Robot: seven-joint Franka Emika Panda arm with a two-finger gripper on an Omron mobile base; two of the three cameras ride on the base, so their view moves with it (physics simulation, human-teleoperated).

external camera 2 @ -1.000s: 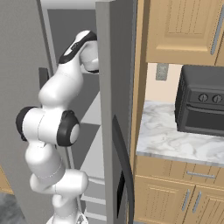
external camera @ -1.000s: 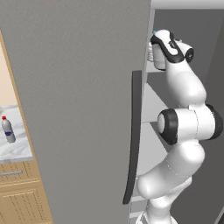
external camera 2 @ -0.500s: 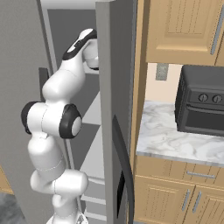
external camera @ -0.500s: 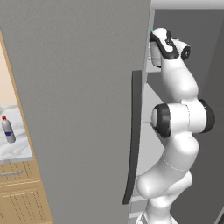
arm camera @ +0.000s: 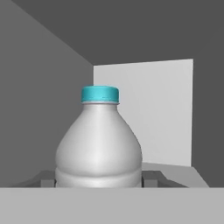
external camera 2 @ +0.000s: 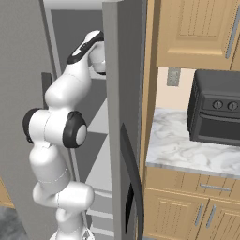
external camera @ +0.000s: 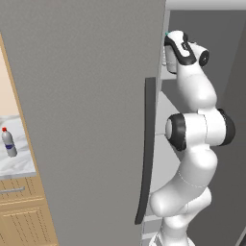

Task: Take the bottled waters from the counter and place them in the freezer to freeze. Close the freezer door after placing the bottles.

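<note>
Nearest me, the freezer door point(external camera: 86, 120) stands swung open, a broad plain grey slab with its long dark bar handle point(external camera: 146, 153) running down the edge. In the right base view the other fridge door point(external camera 2: 123, 112) is seen edge-on, its own dark handle low down.

Past the open door, my arm reaches up into the freezer point(external camera 2: 70, 51), whose grey inner walls and white shelves point(external camera 2: 101, 126) show behind it. In the hand view the gripper point(arm camera: 98, 181) has its two dark tips sitting either side of the teal-capped bottle point(arm camera: 99, 144), closed narrowly against its smooth white body. The bottle stands upright, with the grey freezer walls and a pale back panel behind it.

Far left, the red-capped bottle point(external camera: 8, 142) stands upright on the marble counter point(external camera: 19, 163) above light wooden cabinet fronts. Far right, a black toaster oven point(external camera 2: 216, 113) sits on another marble top, under wooden wall cupboards.
</note>
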